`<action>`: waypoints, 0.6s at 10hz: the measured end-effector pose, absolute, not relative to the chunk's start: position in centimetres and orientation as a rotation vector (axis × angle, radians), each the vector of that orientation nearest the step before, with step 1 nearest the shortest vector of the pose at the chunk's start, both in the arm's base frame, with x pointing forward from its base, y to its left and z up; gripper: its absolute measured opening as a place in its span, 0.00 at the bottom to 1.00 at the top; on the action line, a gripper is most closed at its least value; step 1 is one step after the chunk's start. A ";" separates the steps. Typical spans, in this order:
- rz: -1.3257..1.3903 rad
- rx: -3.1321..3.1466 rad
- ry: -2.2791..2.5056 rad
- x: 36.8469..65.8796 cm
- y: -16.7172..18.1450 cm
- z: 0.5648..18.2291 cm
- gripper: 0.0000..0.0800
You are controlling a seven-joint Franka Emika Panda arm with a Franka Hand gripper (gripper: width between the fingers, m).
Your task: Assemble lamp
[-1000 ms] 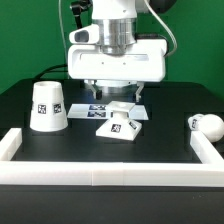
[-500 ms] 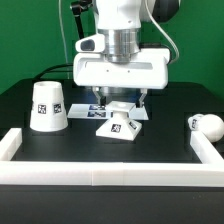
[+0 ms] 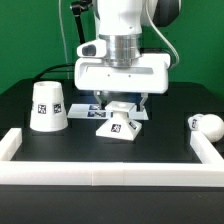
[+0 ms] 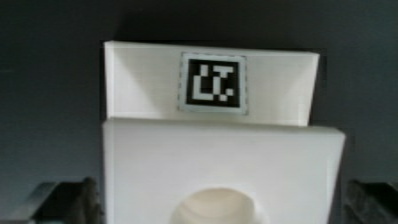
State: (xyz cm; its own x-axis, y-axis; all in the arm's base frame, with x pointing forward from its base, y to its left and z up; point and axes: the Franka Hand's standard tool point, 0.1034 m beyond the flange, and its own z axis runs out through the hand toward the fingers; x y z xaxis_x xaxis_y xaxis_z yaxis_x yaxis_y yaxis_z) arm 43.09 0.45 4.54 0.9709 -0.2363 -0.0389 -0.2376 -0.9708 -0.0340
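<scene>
The low angular lamp base (image 3: pixel 122 124) sits at the table's middle; in the wrist view it (image 4: pixel 214 140) fills the frame, showing its square tag (image 4: pixel 212 83) and a round socket at the near edge. My gripper (image 3: pixel 120 103) hangs right over the base with its jaws spread wide, one dark finger (image 4: pixel 68 200) on each side of it (image 4: pixel 217 205). I cannot tell if the fingers touch the base. The tapered shade (image 3: pixel 47 105) stands on the exterior view's left. The small rounded bulb (image 3: pixel 205 124) lies at the right.
A white raised rim (image 3: pixel 110 172) borders the black table at the front and both sides. The marker board (image 3: pixel 90 110) lies flat just behind the base, partly hidden by my gripper.
My gripper has come down a little and shifted slightly right, so its fingers now reach down around the base. The base, shade and bulb have not moved.
</scene>
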 end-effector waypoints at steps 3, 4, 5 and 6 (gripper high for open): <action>0.053 -3.083 0.351 43.1 0.6 4.5 0.67; 0.052 -3.083 0.350 43.1 0.7 4.5 0.67; 0.052 -3.083 0.347 43.1 0.7 4.5 0.67; 0.052 -3.084 0.345 43.1 0.7 4.5 0.67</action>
State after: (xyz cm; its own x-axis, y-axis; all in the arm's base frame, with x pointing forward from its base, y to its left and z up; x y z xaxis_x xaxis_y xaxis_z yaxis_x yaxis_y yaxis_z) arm 43.10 0.66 4.49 0.9748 -0.2201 -0.0379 -0.2214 -0.9746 -0.0344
